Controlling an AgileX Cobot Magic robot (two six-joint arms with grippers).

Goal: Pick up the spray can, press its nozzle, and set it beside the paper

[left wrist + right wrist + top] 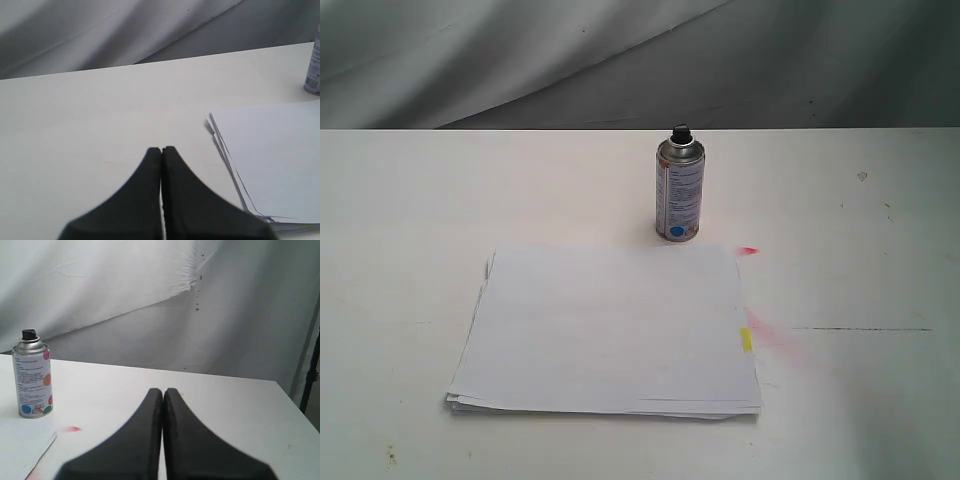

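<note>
Exterior: can (679,190) stands upright just beside paper (610,330); no tool shows. Left wrist: your left tool (161,149) is clenched, empty, with the paper near its tips. Right wrist: right tool (163,390) is clenched, empty, the can well ahead. Pickup looks unstarted: open it, then reach.

Left tool (161,150): bare counter (100,110) straight ahead, free passage; paper (272,155) stack lies low off to one side. Right tool (163,390): open counter ahead; spray can (33,375) stands upright off to one side, only tall obstacle.
</note>
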